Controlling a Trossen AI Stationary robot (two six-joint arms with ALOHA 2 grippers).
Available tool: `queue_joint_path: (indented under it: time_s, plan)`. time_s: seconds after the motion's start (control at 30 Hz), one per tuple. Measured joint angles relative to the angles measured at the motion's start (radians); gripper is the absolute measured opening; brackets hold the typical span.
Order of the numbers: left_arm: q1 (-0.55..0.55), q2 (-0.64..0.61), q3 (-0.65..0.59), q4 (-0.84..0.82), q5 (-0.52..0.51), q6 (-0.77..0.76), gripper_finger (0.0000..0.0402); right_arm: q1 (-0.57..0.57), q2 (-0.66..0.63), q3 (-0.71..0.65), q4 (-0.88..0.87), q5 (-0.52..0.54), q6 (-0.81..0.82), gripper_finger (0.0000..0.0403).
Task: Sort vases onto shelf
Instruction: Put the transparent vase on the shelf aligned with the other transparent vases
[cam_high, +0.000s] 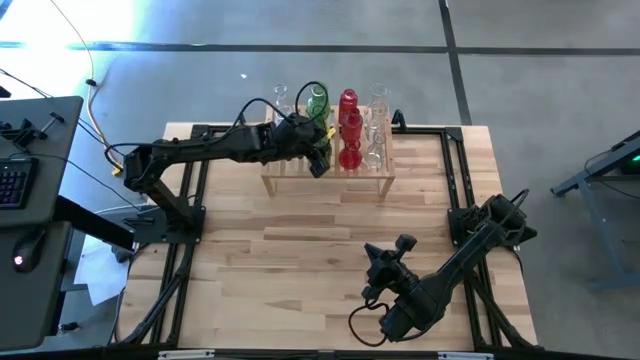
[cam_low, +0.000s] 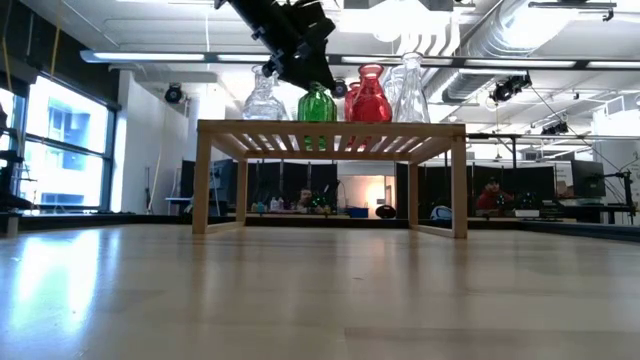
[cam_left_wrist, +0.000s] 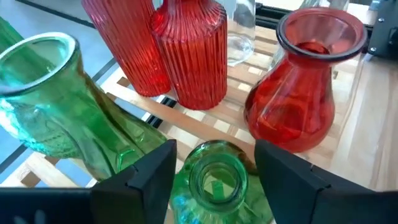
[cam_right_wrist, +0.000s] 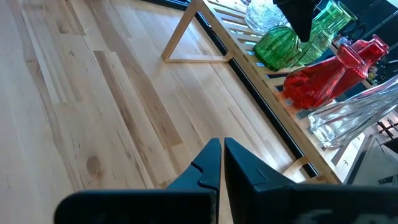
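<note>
Over the low light-wood slatted shelf (cam_high: 328, 178), your left hand (cam_left_wrist: 214, 171) stands open around the small round green glass vase (cam_left_wrist: 214, 183). Slick, breakable glass: grip its neck. Your right hand (cam_right_wrist: 221, 163) rests closed above the tabletop (cam_high: 300, 270).

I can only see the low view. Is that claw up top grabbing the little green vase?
Observer: Not grabbing. The left wrist view shows the left claw open, one finger on each side of the small green vase, right at its mouth.
Operator: Where's the other arm? I can't see it at all!
Observer: The high view shows it over the bare front right part of the table, away from the shelf. The right claw is shut, with nothing in it.
Operator: How many red vases are up there?
Observer: Three, in the left wrist view: two ribbed red vases and a round-bellied red vase.
</note>
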Motion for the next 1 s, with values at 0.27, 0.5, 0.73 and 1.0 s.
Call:
queue_joint_path:
  time_s: [0.27,0.5,0.73,1.0]
  plan:
    - [-0.007,-0.054,-0.001,-0.004,0.008,0.008,0.0227,0.000,0.000,0.000,0.000,0.000,0.000,0.0000]
    - [-0.048,-0.112,-0.001,-0.006,0.004,0.076,0.0220,0.000,0.000,0.000,0.000,0.001,0.000,0.0000]
    - [-0.109,-0.155,0.000,0.023,-0.030,0.158,0.0201,0.000,0.000,0.000,0.000,0.001,0.000,0.0000]
    - [-0.236,-0.249,-0.061,-0.057,-0.073,0.286,0.0133,0.012,0.000,0.000,-0.001,0.000,0.000,0.0000]
